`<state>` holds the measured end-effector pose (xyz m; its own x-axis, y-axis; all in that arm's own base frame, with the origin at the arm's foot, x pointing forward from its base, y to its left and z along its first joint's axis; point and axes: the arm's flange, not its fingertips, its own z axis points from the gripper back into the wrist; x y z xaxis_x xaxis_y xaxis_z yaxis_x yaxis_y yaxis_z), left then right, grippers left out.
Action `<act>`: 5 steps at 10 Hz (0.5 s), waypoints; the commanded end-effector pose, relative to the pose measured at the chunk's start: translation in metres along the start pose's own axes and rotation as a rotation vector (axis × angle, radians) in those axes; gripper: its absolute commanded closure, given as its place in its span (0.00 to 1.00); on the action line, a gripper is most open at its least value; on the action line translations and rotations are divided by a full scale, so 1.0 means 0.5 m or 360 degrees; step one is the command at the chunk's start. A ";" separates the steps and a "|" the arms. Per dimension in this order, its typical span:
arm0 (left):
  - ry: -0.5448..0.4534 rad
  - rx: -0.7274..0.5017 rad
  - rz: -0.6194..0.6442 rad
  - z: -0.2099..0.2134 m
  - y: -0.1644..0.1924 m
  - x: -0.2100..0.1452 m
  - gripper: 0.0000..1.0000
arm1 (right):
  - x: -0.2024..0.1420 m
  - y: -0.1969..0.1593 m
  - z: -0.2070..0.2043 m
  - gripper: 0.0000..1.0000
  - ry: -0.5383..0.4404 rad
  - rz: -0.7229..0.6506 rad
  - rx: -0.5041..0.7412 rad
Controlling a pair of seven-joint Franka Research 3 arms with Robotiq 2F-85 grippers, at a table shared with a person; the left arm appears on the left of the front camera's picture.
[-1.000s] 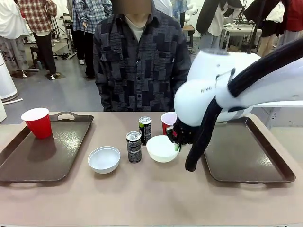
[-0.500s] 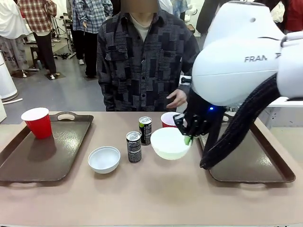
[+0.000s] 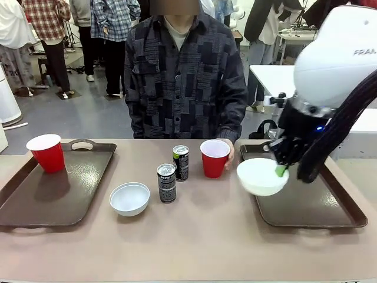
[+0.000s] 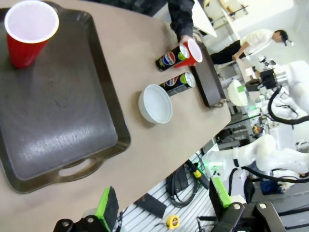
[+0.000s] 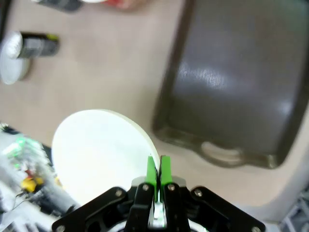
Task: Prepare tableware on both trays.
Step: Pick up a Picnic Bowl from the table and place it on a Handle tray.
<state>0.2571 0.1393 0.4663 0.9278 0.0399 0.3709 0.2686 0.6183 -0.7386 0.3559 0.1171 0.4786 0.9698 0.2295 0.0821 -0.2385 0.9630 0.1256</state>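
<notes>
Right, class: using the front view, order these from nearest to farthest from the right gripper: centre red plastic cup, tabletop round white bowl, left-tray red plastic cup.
From the right gripper, holding a white bowl:
1. Centre red plastic cup, just to its left.
2. Tabletop round white bowl, left of centre.
3. Left-tray red plastic cup, far left.

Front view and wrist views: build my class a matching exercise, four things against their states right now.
Things:
1 right gripper
2 left gripper
3 person's hand
4 left tray

States:
A open, empty
B carries one red cup
C shut on the white bowl at its rim
D against the middle red cup

Pairs: 1-C, 2-A, 3-D, 4-B
</notes>
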 end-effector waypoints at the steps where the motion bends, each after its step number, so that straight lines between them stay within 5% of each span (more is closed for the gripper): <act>1: -0.0008 -0.0010 0.0003 0.003 0.002 -0.002 0.00 | 0.030 -0.081 -0.009 1.00 -0.0068 -0.0072 0.0040; 5: -0.0008 -0.0010 0.0003 0.003 0.002 -0.002 0.00 | 0.055 -0.203 -0.017 1.00 -0.0232 -0.0221 0.0088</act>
<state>0.2571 0.1394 0.4663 0.9278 0.0400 0.3709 0.2686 0.6182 -0.7387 0.3996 0.0251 0.4680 0.9844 0.0590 0.1660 -0.0887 0.9800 0.1779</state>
